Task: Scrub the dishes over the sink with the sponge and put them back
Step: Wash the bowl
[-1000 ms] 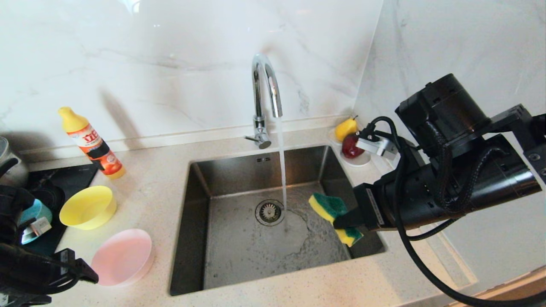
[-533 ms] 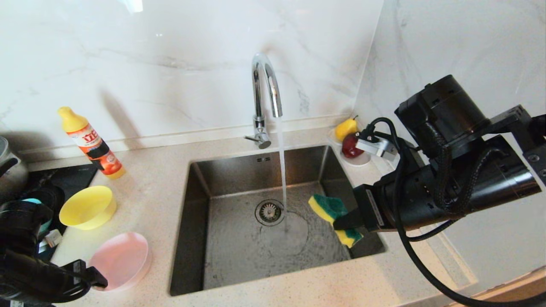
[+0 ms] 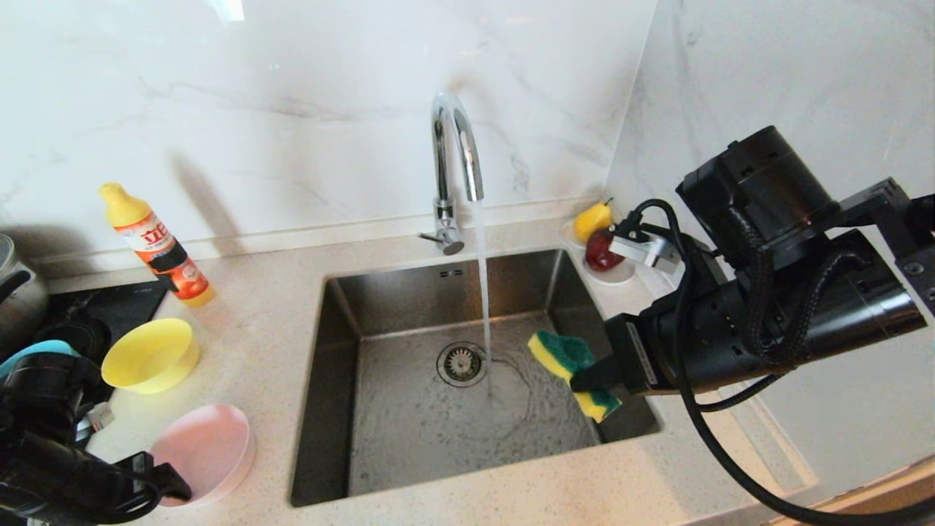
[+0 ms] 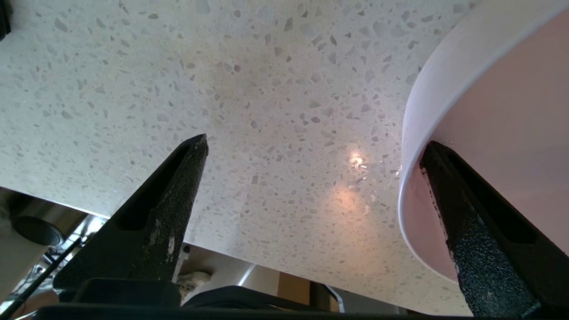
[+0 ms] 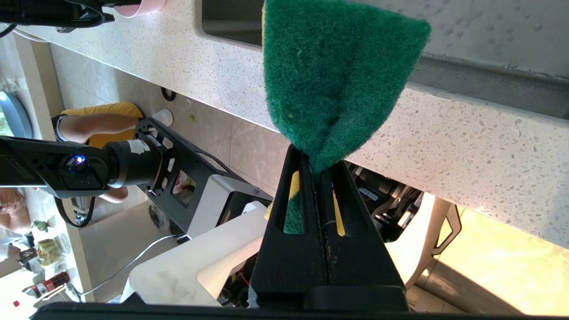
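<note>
Water runs from the faucet point(image 3: 456, 153) into the steel sink point(image 3: 409, 446). Over the sink's right side, my right gripper point(image 3: 588, 380) point(image 5: 316, 160) is shut on the green-and-yellow sponge point(image 3: 573, 369) point(image 5: 333, 75). On the counter to the left stand the yellow bowl point(image 3: 150, 356) and the pink bowl point(image 3: 208, 449) point(image 4: 511, 111). The teal bowl point(image 3: 25, 352) shows only as a sliver behind my left arm. My left gripper point(image 3: 157, 486) point(image 4: 313, 141) is open at the pink bowl's near side. One finger is over the bowl's inside, the other over bare counter.
An orange detergent bottle point(image 3: 157, 245) stands at the back left. A steel pot point(image 3: 18, 292) sits by the black cooktop point(image 3: 117, 307) at the far left. A white saucer with fruit point(image 3: 603, 256) sits behind the sink's right corner. The counter's front edge point(image 4: 266, 262) lies close under my left gripper.
My left arm has come down to the pink bowl's rim, and the pink bowl has shifted slightly toward the counter's front edge. The right arm and sponge have not moved.
</note>
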Controlling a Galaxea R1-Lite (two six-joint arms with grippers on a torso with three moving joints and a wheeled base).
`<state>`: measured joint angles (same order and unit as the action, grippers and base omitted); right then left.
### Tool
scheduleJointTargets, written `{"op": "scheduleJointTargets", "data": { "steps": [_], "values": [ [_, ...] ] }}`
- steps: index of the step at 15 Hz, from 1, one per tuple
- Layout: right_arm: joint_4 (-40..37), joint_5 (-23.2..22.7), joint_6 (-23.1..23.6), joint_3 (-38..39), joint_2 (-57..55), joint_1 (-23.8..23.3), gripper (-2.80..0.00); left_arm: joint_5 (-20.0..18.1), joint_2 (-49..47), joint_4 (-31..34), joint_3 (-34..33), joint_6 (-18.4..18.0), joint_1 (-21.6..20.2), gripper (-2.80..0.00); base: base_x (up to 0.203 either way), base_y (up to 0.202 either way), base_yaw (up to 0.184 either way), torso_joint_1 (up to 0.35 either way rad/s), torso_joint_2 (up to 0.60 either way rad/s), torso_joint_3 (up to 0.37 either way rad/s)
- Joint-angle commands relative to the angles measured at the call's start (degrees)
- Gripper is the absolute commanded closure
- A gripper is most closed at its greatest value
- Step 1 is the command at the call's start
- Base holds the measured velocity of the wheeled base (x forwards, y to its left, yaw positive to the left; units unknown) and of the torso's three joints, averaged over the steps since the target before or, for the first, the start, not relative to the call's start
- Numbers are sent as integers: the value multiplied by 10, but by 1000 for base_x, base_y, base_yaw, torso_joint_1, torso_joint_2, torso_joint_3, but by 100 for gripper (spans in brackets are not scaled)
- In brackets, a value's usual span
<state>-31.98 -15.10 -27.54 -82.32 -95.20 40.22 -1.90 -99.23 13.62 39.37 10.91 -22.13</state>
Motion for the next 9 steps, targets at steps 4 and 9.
{"op": "scheduleJointTargets", "data": {
  "steps": [4, 9],
  "values": [
    [-2, -1, -1, 1, -1, 0, 0, 0, -20, -1, 0, 3, 0, 0, 0, 0, 0, 0, 0, 0],
    [-2, -1, -2, -1, -2, 0, 0, 1, -20, -17, 0, 3, 0, 0, 0, 0, 0, 0, 0, 0]
  ]
}}
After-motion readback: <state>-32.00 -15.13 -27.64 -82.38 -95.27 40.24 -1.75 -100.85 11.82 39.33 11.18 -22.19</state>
